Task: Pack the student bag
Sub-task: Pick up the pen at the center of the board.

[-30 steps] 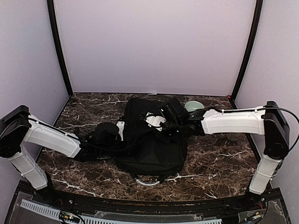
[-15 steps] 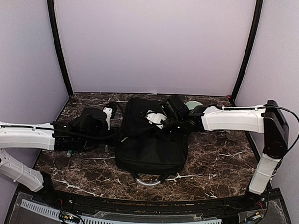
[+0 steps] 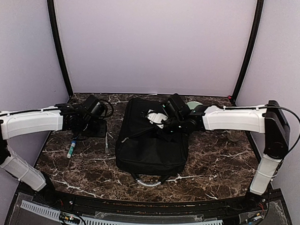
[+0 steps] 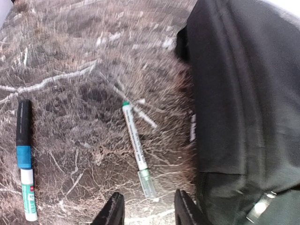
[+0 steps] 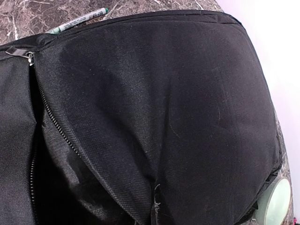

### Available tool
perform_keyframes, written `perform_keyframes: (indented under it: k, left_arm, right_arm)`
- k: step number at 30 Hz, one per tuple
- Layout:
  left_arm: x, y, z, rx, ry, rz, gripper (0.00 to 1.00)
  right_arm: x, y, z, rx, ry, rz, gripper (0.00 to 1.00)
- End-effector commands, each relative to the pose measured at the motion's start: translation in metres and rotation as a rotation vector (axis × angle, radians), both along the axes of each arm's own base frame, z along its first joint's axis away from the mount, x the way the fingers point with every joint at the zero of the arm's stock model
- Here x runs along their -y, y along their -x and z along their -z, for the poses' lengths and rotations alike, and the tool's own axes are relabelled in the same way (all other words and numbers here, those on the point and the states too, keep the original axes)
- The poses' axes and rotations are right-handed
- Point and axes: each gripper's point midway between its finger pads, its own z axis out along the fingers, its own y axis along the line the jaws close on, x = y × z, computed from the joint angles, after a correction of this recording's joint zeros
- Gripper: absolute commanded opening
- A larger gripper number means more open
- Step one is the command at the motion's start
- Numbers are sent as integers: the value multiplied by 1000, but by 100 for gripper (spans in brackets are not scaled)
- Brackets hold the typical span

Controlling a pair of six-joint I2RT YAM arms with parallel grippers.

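I found the student bag (image 3: 151, 147) lying mid-frame on the desk (image 3: 212, 164). It was black and soft, with a grey handle loop (image 3: 148, 181) at its lower edge. The right jaws were closed, pinching its upper fabric. The left jaws hung apart and empty at the frame's left, with the bag to their right.

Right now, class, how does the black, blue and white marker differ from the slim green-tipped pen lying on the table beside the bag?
The marker is thicker, the pen slimmer. The marker is black, blue and white, while the pen is white with green ends. The pen lies nearer the student bag, the marker farther out. Both lie flat on the table, outside the bag.
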Motion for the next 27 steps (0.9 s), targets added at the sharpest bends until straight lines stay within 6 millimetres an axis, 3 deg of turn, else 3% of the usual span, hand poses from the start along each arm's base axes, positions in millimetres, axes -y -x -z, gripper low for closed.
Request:
perform_keyframes:
  k: [1,7,13,18,27]
  left_arm:
    - [0,3,22,-138,-32,-32,37]
    - [6,-5,49,-222,-74,-56,32]
    - [-4,-16,66,-269,-127,-113,33]
    - [0,-21,79,-300,-90,-106,35]
    - [1,-34,95,-327,-11,-112,31]
  right_arm:
    - [-8,-1,-18,-18,-61,1,1]
    - [-9,2,-17,-29,-65,-10,1]
    - [-9,4,-16,-35,-65,-14,2]
    - [-8,4,-14,-37,-60,-15,2]
    - [-9,5,-9,-50,-52,-20,2]
